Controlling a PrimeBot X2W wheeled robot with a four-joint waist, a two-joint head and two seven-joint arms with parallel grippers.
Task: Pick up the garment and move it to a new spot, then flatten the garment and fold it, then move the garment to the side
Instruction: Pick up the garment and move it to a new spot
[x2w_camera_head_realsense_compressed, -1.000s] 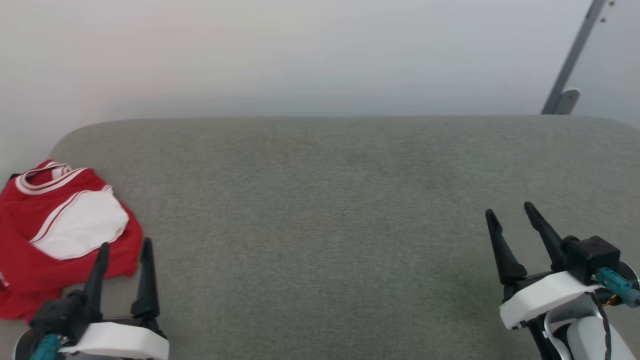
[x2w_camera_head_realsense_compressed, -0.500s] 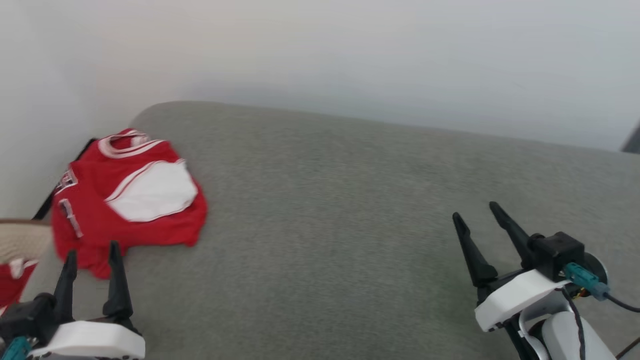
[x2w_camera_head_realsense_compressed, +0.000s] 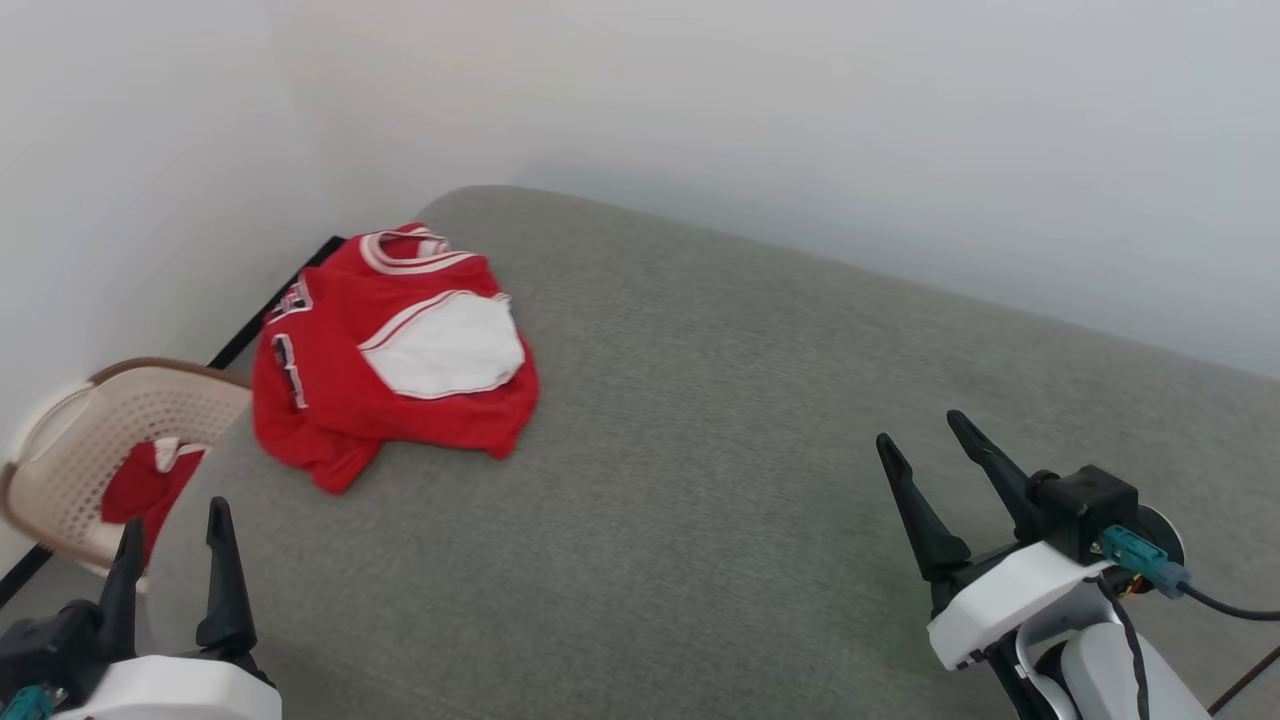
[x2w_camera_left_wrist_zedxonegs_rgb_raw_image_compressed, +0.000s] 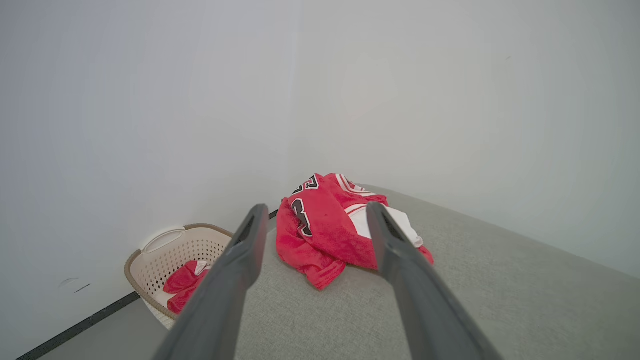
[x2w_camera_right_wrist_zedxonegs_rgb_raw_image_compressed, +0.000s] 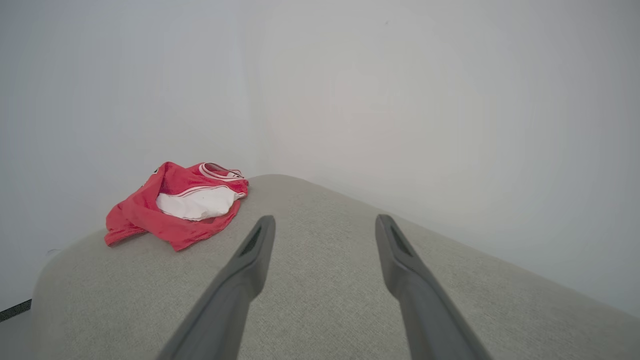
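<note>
The garment (x2w_camera_head_realsense_compressed: 385, 370), a red jersey with a white sleeve and striped trim, lies crumpled at the far left corner of the grey cushioned surface (x2w_camera_head_realsense_compressed: 760, 480). Black white-outlined lettering shows on its left side in the left wrist view, on the garment (x2w_camera_left_wrist_zedxonegs_rgb_raw_image_compressed: 330, 230). My left gripper (x2w_camera_head_realsense_compressed: 172, 520) stands open at the lower left, well short of the garment, nothing between its fingers. At the lower right my right gripper (x2w_camera_head_realsense_compressed: 920, 430) is open too, far from the garment (x2w_camera_right_wrist_zedxonegs_rgb_raw_image_compressed: 180, 207).
A beige perforated laundry basket (x2w_camera_head_realsense_compressed: 75, 440) stands on the floor left of the surface, with another red cloth (x2w_camera_head_realsense_compressed: 145, 485) inside; the basket (x2w_camera_left_wrist_zedxonegs_rgb_raw_image_compressed: 165, 260) also shows past the left fingers. White walls close in behind and to the left.
The head camera has swung left, so the garment and the basket have come into fuller view. Both grippers stay open; the garment itself has not moved.
</note>
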